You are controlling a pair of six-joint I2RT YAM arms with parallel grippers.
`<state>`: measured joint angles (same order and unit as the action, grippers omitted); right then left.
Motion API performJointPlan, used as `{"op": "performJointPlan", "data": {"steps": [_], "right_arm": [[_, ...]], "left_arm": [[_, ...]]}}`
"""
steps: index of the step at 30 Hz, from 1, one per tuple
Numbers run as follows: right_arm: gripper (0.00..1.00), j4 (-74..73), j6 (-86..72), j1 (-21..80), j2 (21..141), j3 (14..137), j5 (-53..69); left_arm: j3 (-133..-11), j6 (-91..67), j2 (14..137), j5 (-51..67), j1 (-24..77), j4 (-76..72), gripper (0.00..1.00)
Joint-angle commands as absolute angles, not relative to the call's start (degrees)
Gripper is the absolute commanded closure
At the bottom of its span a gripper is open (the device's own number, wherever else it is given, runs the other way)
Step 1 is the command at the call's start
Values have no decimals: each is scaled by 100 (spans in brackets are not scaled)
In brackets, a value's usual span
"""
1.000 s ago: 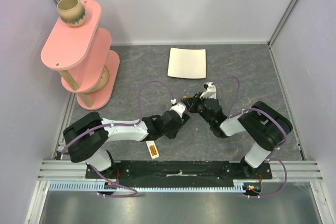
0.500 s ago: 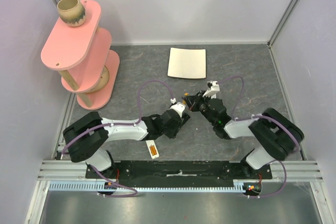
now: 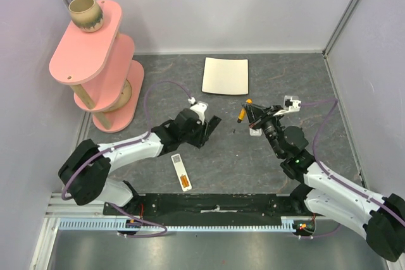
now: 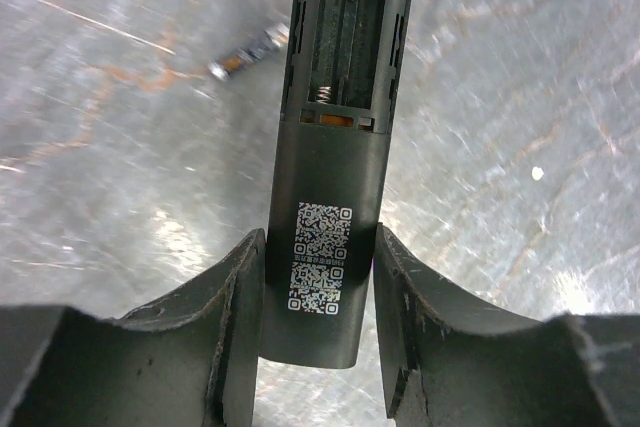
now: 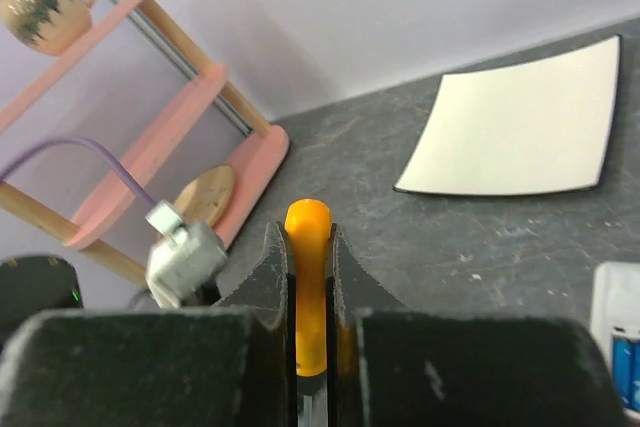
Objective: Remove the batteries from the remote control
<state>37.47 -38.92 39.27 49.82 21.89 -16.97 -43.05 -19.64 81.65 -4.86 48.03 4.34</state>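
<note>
Rod (image 5: 306,297), orange and thin, is clamped between the closed fingers of the right tool (image 5: 306,247), with its rounded end poking out. It is over the middle of the counter (image 3: 285,80), short of a cream square plate (image 3: 225,75). The white remote control (image 3: 178,164) lies flat on the counter near the left arm's base, with an orange battery (image 3: 184,183) at its near end. The left tool (image 4: 318,242) grips a black bar (image 4: 335,147) by its sides, and the bar's open two-slot bay is empty.

White-and-black left arm (image 3: 136,147) reaches toward two o'clock, fingers (image 4: 238,292) half-spread; right arm (image 3: 329,184) stretches toward ten o'clock, fingers (image 5: 270,272) pinched nearly together.
</note>
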Motion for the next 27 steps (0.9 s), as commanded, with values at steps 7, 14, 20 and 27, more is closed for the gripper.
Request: {"op": "performJointPlan", "data": {"steps": [7, 14, 20, 27], "right_arm": [[100, 2830, -3709, 3938, 4676, 1872, -1907], [100, 2778, -3726, 3938, 4711, 1863, -1758], [100, 2742, -3735, 3938, 4737, 1828, -1732], [100, 2742, -3779, 3938, 4772, 1810, -1688]], "left_arm": [[-4588, -1617, 7954, -878, 3280, 1002, 98], [-4781, -1661, 8568, -1020, 2813, 1151, 98], [-5124, -1626, 9289, -967, 2707, 1397, 96], [-5133, -1512, 9352, -801, 2698, 1424, 42]]}}
